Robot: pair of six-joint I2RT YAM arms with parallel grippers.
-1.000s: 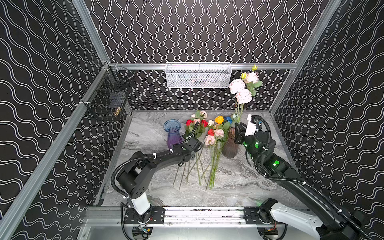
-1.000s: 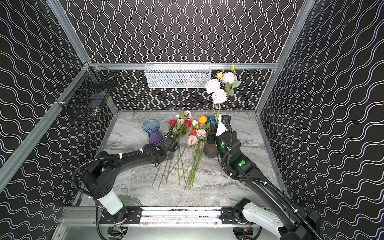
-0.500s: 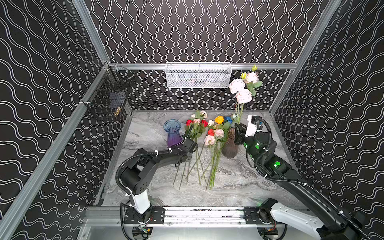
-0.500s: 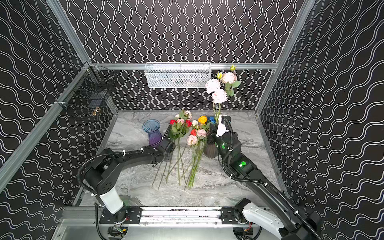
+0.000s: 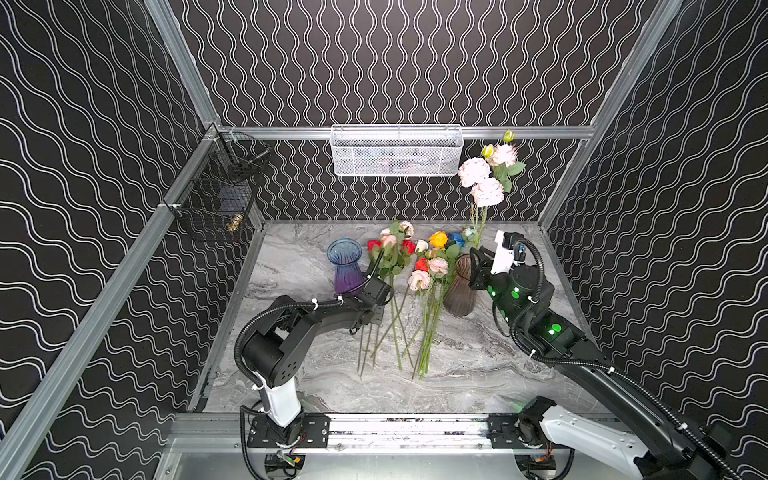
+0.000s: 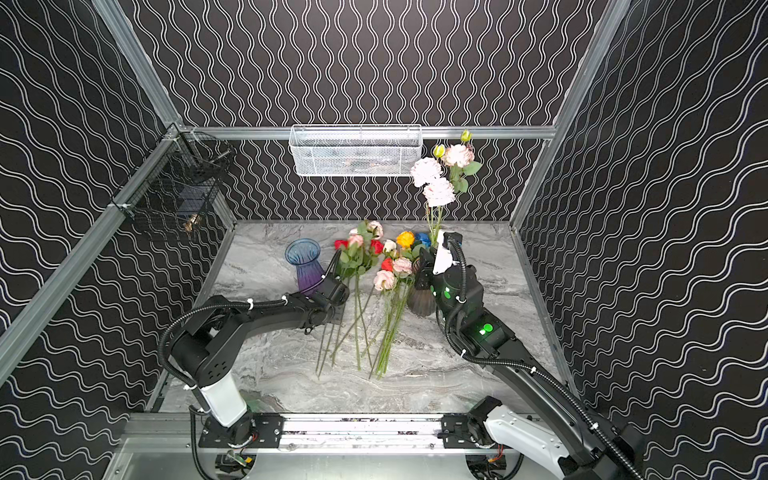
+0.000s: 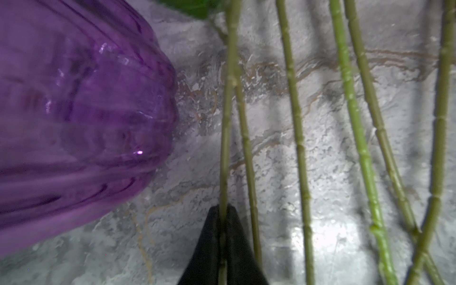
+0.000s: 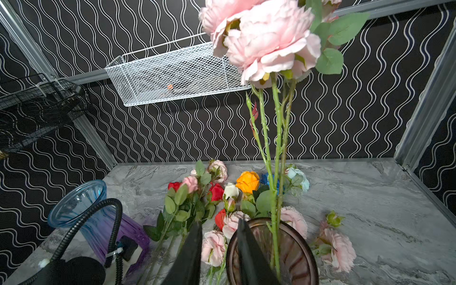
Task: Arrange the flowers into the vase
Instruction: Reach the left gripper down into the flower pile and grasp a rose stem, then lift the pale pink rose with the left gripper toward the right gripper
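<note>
The left gripper [image 7: 223, 207] is clamped on one green stem [image 7: 225, 123], just beside the purple vase [image 7: 86, 111]. The right gripper [image 8: 219, 220] is held with jaws apart at the rim of the brown vase [image 5: 459, 295], in which pink peonies [image 5: 486, 192] stand. The other flowers [image 5: 419, 280] lie mostly between the vases. Bare grey marbled table [image 5: 478, 374] is seen from the stem ends to the front rail [image 5: 395, 428]. Black wavy-lined walls enclose three sides; a white basket [image 5: 397, 151] and a black basket [image 5: 216, 199] are hung there.
</note>
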